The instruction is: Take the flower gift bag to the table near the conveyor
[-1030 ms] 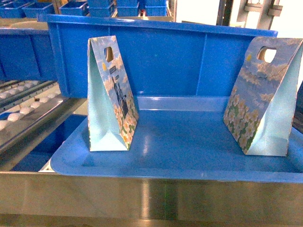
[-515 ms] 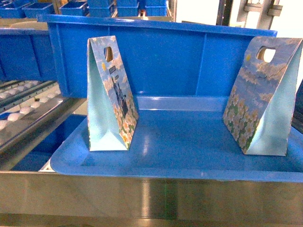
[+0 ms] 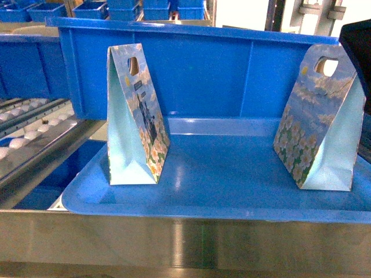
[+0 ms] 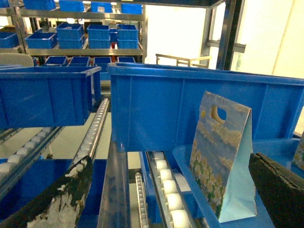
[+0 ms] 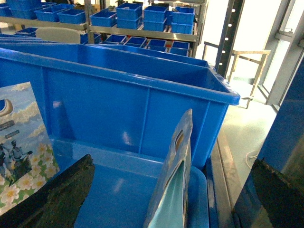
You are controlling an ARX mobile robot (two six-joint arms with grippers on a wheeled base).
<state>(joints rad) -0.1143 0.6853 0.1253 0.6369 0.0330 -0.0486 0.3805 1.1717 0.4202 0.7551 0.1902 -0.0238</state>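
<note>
- Our right gripper [image 5: 173, 190] is spread wide, with nothing between the fingers. In the right wrist view the two dark fingers [image 5: 57, 197] sit at the bottom corners, and the right flower gift bag [image 5: 173, 175] stands edge-on right in the gap at 6 o'clock.
- Left gripper [image 4: 166, 190] is also wide open and empty. The left flower gift bag [image 4: 221, 161] sits at about 4 o'clock in that view, closer to the right finger than to the middle.
- Both bags stand upright in the blue tray [image 3: 232, 174], well apart: one at 9 o'clock in the head view [image 3: 136, 116], one at 3 o'clock [image 3: 319, 121].
- Risk one: these are light paper bags, so if a finger clips the thin top edge on the way in, we figure the bag tips or skids instead of getting pinched.
- Risk two: the big blue bin [image 3: 197, 69] stands right behind the bags, so pushing forward could shove a bag against its wall and crush it.
- Pose-wise, only a dark bit of the right arm [image 3: 356, 52] shows at 2 o'clock in the head view; the left arm isn't visible there.
- The conveyor [image 4: 166, 190] rollers run to the left of the tray. We can't see the table anywhere.
</note>
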